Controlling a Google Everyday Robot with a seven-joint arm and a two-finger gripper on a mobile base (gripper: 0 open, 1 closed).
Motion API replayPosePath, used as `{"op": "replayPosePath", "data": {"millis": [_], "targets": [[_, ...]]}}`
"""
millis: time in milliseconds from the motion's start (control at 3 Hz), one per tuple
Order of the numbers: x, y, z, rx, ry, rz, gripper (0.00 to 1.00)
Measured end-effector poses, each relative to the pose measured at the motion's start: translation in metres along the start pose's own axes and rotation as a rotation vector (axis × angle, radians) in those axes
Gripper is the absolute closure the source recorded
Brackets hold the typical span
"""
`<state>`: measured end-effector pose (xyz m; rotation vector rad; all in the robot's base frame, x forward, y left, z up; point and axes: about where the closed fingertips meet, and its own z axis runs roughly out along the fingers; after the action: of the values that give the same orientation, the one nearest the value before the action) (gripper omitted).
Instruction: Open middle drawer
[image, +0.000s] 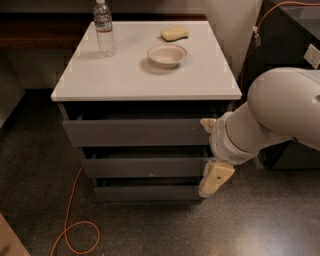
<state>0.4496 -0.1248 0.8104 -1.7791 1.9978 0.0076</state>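
The grey cabinet has three stacked drawers under a white top. The middle drawer (145, 167) has a flat grey front with no handle and a tiny white speck at its lower edge. It sits between the taller top drawer (135, 132) and the small bottom drawer (147, 193). My gripper (214, 179), cream-coloured, hangs from the big white arm (270, 120) at the right end of the middle drawer's front, its open fingers spanning from the top drawer to the bottom drawer. I cannot tell whether it touches the front.
On the white top (120, 75) stand a water bottle (104, 31), a white bowl (167, 54) and a yellow sponge (174, 33). An orange cable (70, 220) loops on the speckled floor at the left. Dark furniture (285, 30) stands at the right.
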Motion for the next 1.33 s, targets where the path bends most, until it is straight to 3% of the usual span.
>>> {"op": "replayPosePath", "data": {"millis": [333,667,1333], "targets": [[-0.003,0.004,0.033,0.010,0.008,-0.074,0.00],[-0.008,0.009,0.067,0.026,0.003,-0.191,0.00],[-0.008,0.010,0.063,0.022,0.006,-0.174,0.00]]}}
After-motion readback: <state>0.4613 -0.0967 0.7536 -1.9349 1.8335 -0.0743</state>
